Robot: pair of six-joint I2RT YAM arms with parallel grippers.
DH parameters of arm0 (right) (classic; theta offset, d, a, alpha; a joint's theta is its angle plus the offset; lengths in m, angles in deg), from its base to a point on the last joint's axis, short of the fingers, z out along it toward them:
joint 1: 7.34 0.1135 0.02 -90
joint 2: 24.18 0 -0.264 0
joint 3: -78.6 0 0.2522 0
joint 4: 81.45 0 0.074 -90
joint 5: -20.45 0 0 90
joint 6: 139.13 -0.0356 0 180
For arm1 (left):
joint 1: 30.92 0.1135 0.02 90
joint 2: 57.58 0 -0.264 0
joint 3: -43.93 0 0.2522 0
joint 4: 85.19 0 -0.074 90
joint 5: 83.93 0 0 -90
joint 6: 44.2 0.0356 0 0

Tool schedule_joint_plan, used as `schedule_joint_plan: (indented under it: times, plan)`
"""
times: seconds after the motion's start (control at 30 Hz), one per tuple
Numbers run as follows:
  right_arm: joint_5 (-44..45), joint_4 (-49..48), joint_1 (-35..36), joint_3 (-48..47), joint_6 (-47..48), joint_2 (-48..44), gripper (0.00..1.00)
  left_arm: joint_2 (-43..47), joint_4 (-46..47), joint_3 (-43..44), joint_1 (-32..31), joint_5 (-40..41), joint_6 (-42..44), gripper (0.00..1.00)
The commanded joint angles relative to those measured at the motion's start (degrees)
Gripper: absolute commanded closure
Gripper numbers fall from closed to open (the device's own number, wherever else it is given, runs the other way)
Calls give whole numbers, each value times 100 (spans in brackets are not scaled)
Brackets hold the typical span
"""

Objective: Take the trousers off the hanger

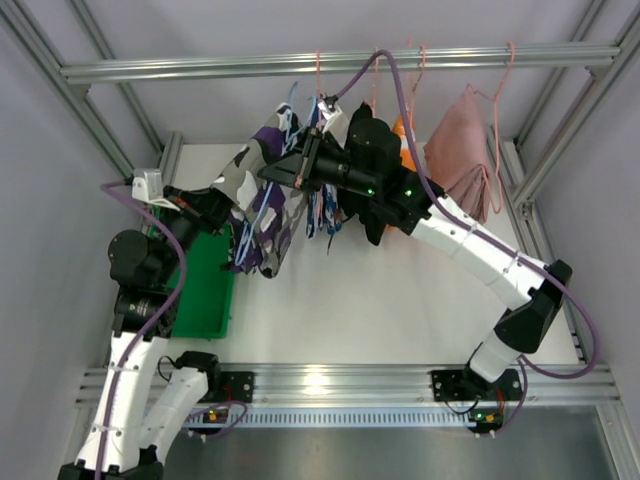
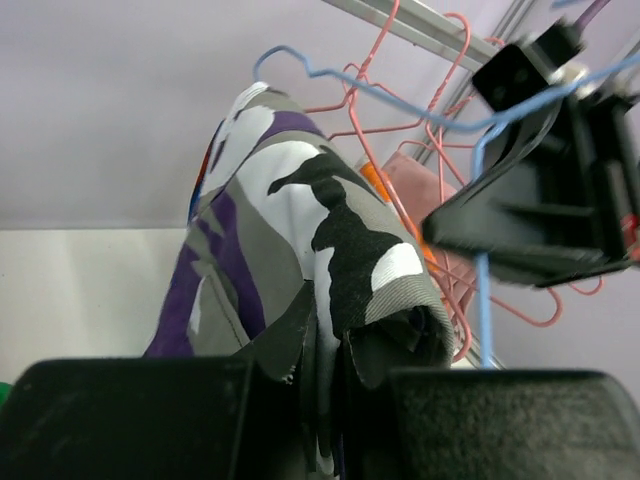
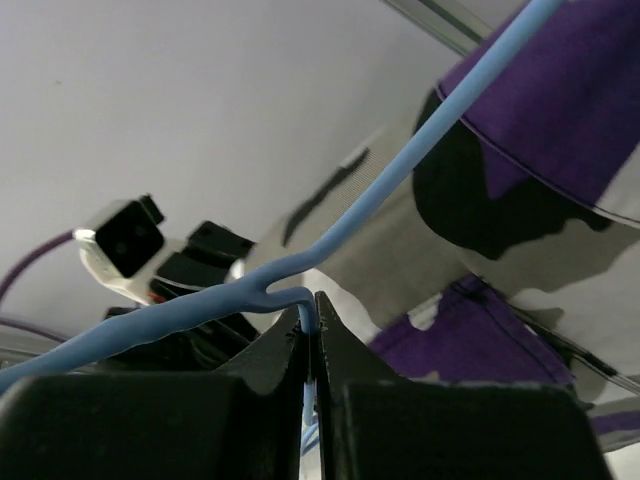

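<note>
The trousers [image 1: 262, 200], printed purple, white and dark grey, hang folded over the light-blue wire hanger [image 1: 291, 98] below the rail. My left gripper [image 1: 236, 214] is shut on a fold of the trousers [image 2: 300, 220]; in the left wrist view cloth is pinched between the fingers of the left gripper [image 2: 330, 352]. My right gripper [image 1: 272, 172] reaches in from the right and is shut on the hanger's wire. In the right wrist view the hanger [image 3: 400, 190] bends down between the closed tips of the right gripper [image 3: 312, 318], with the trousers [image 3: 540, 130] just behind.
Pink hangers [image 2: 400, 130] and a pink garment [image 1: 465, 150] hang on the rail [image 1: 200, 70] to the right. A blue-and-white garment [image 1: 320, 212] hangs beside the trousers. A green bin [image 1: 205, 285] sits on the table at the left.
</note>
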Motion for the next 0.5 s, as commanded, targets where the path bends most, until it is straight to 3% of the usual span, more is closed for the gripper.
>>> schedule_joint_plan:
  times: [0.0,0.47]
  plan:
    - [-152,-551,-100,342,441,-266,100,16,1058,763,21,166,-439,100]
    - [-117,-718,-65,1143,608,-371,100,-599,619,2802,21,439,-1003,100]
